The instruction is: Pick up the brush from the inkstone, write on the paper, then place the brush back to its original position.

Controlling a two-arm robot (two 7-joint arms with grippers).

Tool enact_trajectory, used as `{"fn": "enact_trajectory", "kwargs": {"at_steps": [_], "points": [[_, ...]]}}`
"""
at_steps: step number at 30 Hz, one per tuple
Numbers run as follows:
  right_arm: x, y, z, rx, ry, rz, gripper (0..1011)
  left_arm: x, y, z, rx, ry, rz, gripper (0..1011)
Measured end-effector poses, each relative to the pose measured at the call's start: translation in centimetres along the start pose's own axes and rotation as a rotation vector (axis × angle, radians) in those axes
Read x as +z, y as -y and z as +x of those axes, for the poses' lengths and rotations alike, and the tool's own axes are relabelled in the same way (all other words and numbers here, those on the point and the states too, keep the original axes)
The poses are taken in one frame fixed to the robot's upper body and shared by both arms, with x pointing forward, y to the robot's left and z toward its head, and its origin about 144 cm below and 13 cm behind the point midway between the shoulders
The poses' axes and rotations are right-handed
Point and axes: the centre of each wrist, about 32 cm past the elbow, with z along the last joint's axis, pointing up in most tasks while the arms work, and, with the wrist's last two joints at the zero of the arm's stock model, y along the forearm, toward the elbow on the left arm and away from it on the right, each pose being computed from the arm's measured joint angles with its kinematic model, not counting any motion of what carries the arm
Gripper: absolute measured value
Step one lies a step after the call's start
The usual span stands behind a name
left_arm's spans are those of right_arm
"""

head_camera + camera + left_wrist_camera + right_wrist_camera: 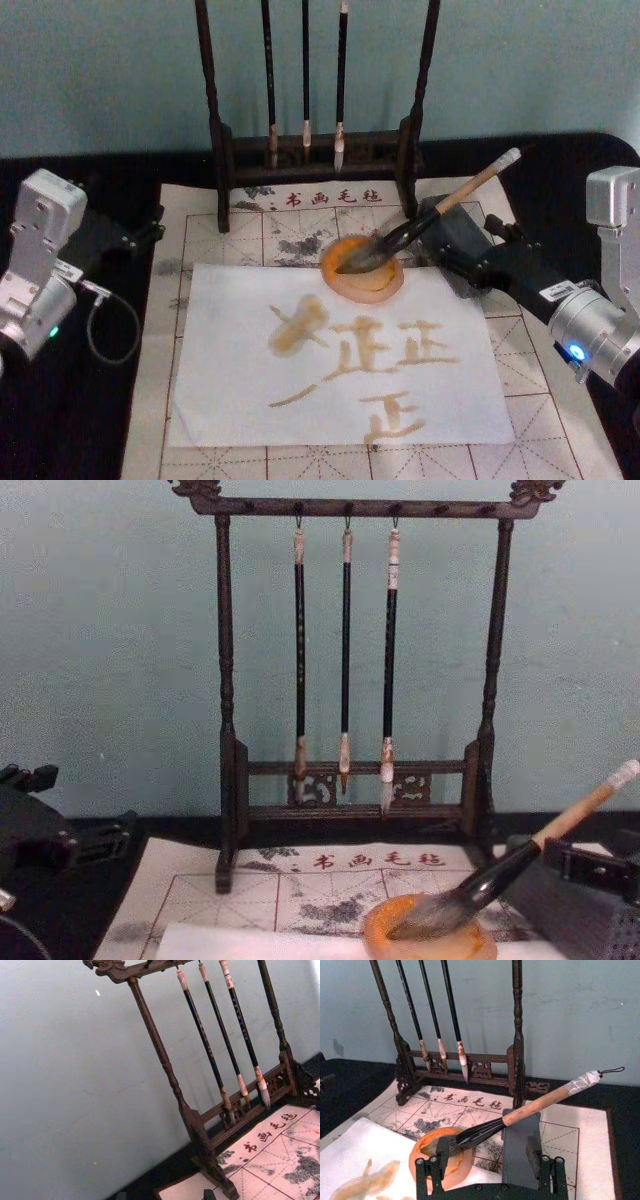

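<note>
Bristles of the brush (400, 238) lie in the orange inkstone (364, 268), its shaft leaning up over the grey block (521, 1147) toward the right. Just in front of it sits the right gripper (490, 1170), fingers spread wide with nothing between them, one finger by the dish and the other by the block (the shaft crosses above the gap, untouched). White paper (330, 360) in front carries amber strokes. Off at the table's left edge rests the left gripper (135, 235); whether its fingers are parted I cannot tell.
</note>
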Motion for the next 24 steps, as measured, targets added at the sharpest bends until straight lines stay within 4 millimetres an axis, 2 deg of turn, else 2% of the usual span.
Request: {"fn": "enact_trajectory", "kwargs": {"at_steps": [24], "points": [[0.03,0.0,0.03,-0.001,-0.006,0.001,1000,0.0,0.0,0.0,0.0,0.0,0.0,1001]]}}
